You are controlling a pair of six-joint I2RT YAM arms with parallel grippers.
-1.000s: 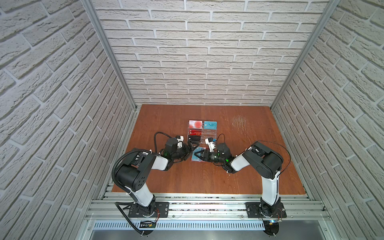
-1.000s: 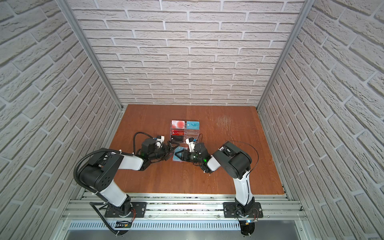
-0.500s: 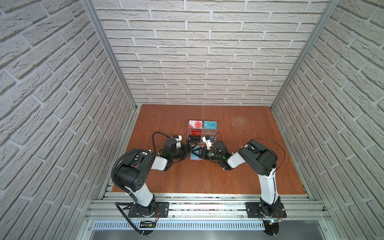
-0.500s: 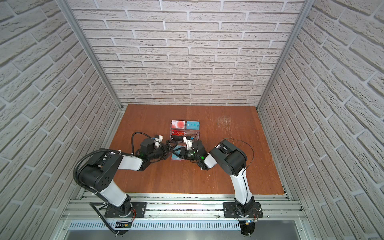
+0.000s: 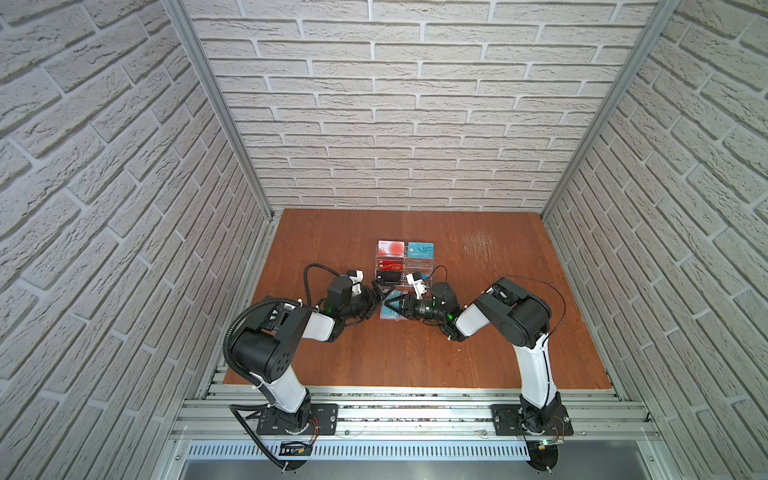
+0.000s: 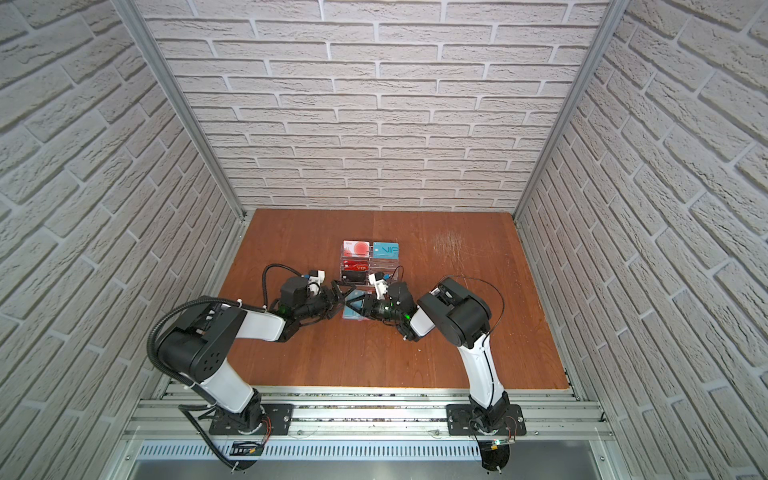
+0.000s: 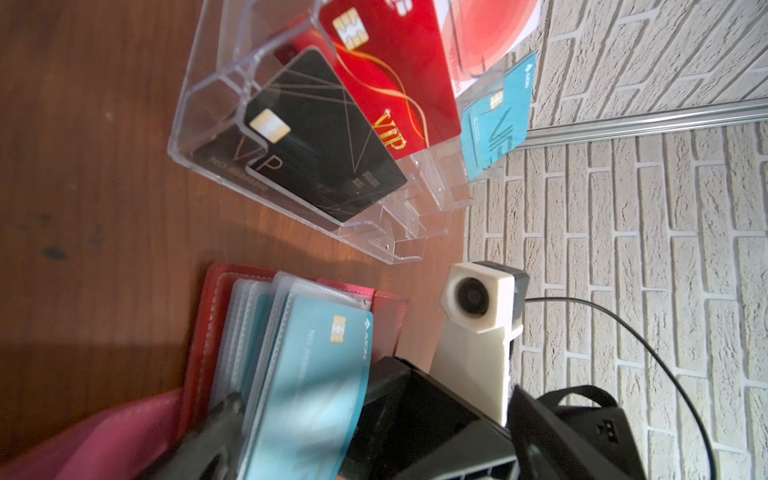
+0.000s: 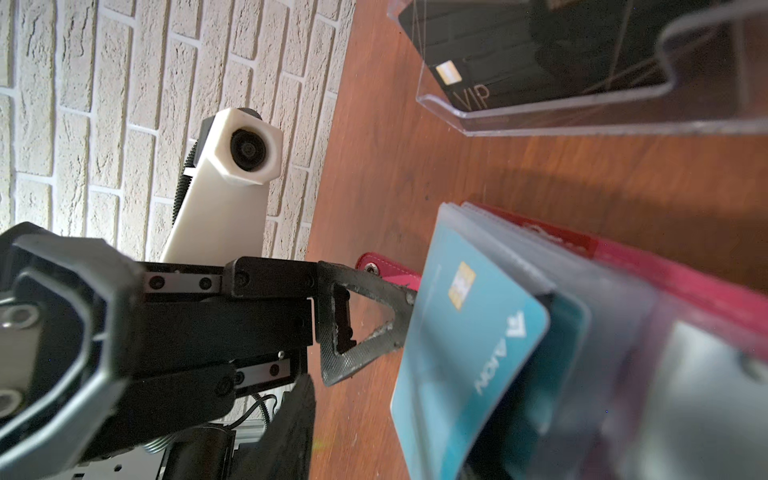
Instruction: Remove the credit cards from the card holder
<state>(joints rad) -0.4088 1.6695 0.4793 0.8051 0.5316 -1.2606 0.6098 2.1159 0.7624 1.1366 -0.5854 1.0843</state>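
Change: over the last second the right arm has been brought in a little toward the left gripper [image 5: 376, 297]; neither jaw width has been altered.
Left jaws: spread wide, one fingertip [image 8: 386, 291] set at the edge of the teal card [image 8: 465, 353]; nothing is pinched.
Right gripper [image 5: 390, 307]: placed over the sleeve pages; whether they are pinched cannot be told.
Card holder [image 7: 199, 332]: laid open on the table [image 5: 457, 353], near the acrylic stand [image 7: 195, 104].
Meaning: the card is judged to be offered for pulling but not yet withdrawn.
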